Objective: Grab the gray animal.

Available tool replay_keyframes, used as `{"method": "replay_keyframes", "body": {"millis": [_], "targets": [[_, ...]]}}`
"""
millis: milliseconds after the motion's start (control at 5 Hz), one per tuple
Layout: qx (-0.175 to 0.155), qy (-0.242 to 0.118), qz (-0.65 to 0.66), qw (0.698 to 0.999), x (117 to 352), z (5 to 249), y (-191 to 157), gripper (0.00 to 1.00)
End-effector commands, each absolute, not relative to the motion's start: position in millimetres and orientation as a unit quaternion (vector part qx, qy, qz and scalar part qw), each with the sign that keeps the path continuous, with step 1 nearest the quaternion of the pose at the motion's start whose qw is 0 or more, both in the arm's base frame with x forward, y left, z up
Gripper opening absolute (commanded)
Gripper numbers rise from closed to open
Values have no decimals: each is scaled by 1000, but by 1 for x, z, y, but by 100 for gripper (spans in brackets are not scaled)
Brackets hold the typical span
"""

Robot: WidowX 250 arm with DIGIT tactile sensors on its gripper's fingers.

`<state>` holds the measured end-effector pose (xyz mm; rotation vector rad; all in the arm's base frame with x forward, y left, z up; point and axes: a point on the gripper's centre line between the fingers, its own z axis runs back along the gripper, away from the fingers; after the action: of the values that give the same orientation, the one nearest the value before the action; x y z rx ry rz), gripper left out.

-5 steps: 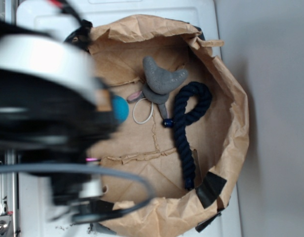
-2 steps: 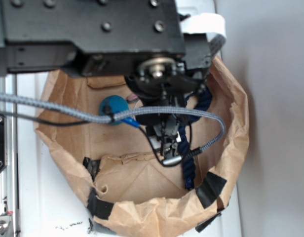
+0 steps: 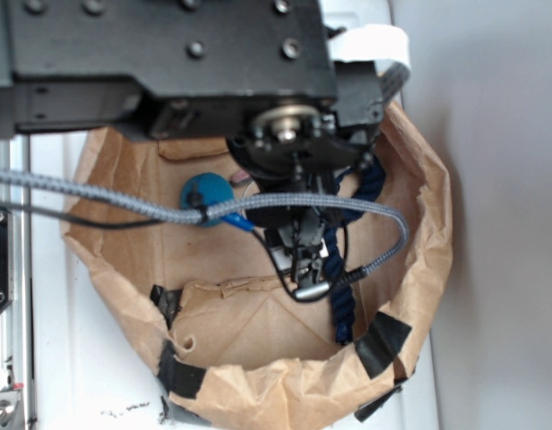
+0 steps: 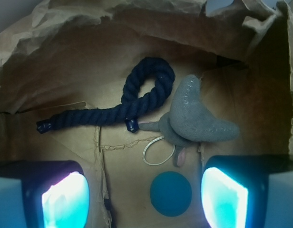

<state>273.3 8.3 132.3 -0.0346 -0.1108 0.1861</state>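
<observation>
In the wrist view the gray animal (image 4: 196, 116) lies on the paper floor of the brown bag, a curved plush with darker flaps and a small pink bit (image 4: 181, 156) below it. My gripper (image 4: 144, 199) hangs above the bag, open, with its two glowing pads far apart and nothing between them. The animal sits ahead of the right pad (image 4: 222, 197). In the exterior view the arm (image 3: 168, 63) covers the animal completely; the gripper, the teal ball and part of the navy rope show inside the bag.
A teal ball (image 4: 170, 194) (image 3: 205, 198) lies between the pads, lower down. A dark navy rope (image 4: 122, 104) (image 3: 343, 309) loops left of the animal. A white cord loop (image 4: 153, 152) lies by the flaps. Crumpled paper bag walls (image 3: 428, 215) ring everything.
One second ago the arm was at the left and the animal showed in the exterior view; now the arm stands over the bag and hides it. Nothing has moved since 0.4 s ago.
</observation>
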Motion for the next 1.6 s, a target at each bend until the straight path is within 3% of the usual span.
{"method": "replay_keyframes", "body": {"millis": [0, 200, 400, 800, 1200, 1400], "targets": [[-37, -140, 141, 979, 269, 142, 41, 100], [-32, -185, 108, 976, 278, 132, 57, 100], [-40, -172, 59, 983, 296, 132, 78, 100], [-30, -76, -16, 996, 325, 114, 89, 100], [-24, -63, -64, 996, 311, 98, 93, 100], [-45, -53, -100, 993, 294, 106, 94, 100]]}}
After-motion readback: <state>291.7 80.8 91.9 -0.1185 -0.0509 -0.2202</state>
